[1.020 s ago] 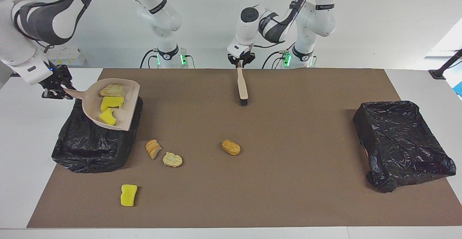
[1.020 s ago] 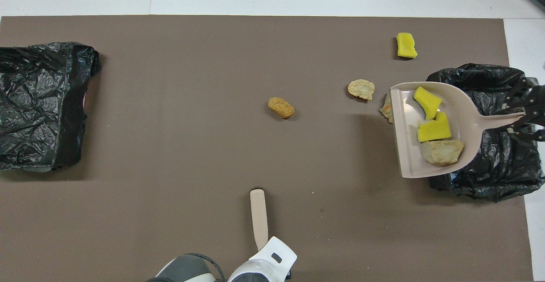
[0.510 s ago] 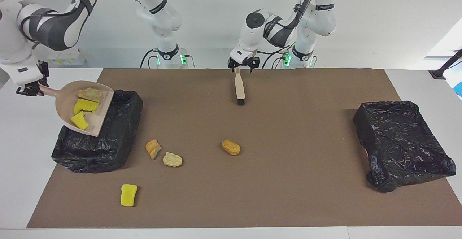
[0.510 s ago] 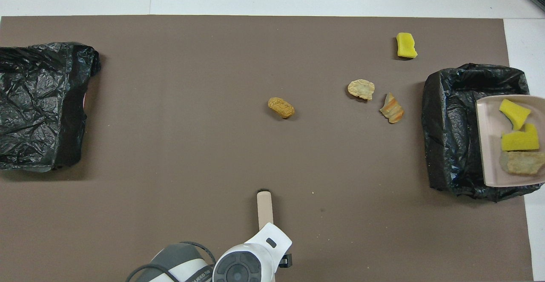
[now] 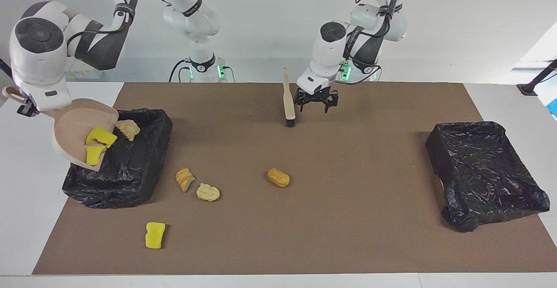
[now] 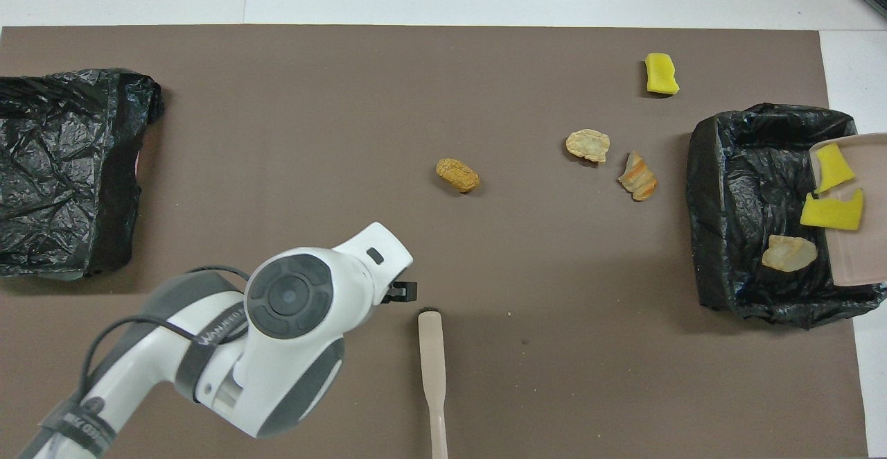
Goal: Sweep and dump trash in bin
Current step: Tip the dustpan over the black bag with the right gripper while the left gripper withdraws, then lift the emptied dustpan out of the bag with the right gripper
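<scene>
While the beige dustpan [image 5: 76, 133] tips over the black-lined bin [image 5: 130, 179] at the right arm's end of the worktop [image 5: 348, 236], the trash is split: one tan chunk [image 5: 127, 128] has slid off the lip onto the liner, and two yellow sponge pieces [image 5: 96, 145] sit in the tilted pan. Four more scraps lie on the brown mat: an orange-striped piece [image 5: 185, 179] and a pale chunk [image 5: 207, 192] just beside the bin, a yellow sponge [image 5: 155, 235] farther from the robots, and an orange-brown chunk [image 5: 278, 177] near the middle. The right gripper [image 5: 24, 105] holds the dustpan by its handle, jaws closed tight on it. The left gripper [image 5: 316, 102] hangs beside the brush [image 5: 288, 105], jaws spread wide and holding nothing; the brush lies on the mat on its own. A second lined bin [image 5: 483, 175] sits at the left arm's end. The step in hand looks like dumping the first load. Next, the pan probably needs more tilt to shed the sponges, then a return to the mat, and the brush must be picked up to sweep the remaining four.
</scene>
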`<state>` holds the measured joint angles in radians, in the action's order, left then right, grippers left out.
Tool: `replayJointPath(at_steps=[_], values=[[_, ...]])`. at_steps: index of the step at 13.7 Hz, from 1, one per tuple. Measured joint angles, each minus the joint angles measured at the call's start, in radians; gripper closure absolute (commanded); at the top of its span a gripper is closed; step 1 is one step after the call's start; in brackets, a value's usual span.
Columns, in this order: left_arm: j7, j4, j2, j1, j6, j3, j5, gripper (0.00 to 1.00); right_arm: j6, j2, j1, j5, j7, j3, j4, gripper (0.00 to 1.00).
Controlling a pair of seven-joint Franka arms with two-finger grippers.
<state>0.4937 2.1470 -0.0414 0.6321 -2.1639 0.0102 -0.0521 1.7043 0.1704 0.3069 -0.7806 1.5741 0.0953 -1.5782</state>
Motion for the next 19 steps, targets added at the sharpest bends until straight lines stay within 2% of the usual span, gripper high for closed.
replayJointPath(at_steps=[5, 11, 15, 19], values=[[-0.282, -0.258, -0.001, -0.222, 0.242, 0.005, 0.002, 0.0, -0.024, -0.039, -0.063, -0.13, -0.002, 0.0, -0.002, 1.0], [-0.44, -0.519, -0.007, -0.409, 0.507, 0.008, 0.007, 0.0, -0.148, -0.063, -0.165, -0.187, -0.085, 0.004, -0.009, 1.0], [-0.539, -0.623, 0.0, -0.521, 0.607, 0.01, 0.007, 0.0, -0.171, -0.091, -0.167, 0.006, -0.12, 0.005, -0.01, 1.0], [-0.554, -0.734, 0.07, -0.552, 0.688, 0.012, 0.007, 0.0, -0.175, -0.105, -0.172, 0.312, -0.21, 0.008, -0.011, 1.0]])
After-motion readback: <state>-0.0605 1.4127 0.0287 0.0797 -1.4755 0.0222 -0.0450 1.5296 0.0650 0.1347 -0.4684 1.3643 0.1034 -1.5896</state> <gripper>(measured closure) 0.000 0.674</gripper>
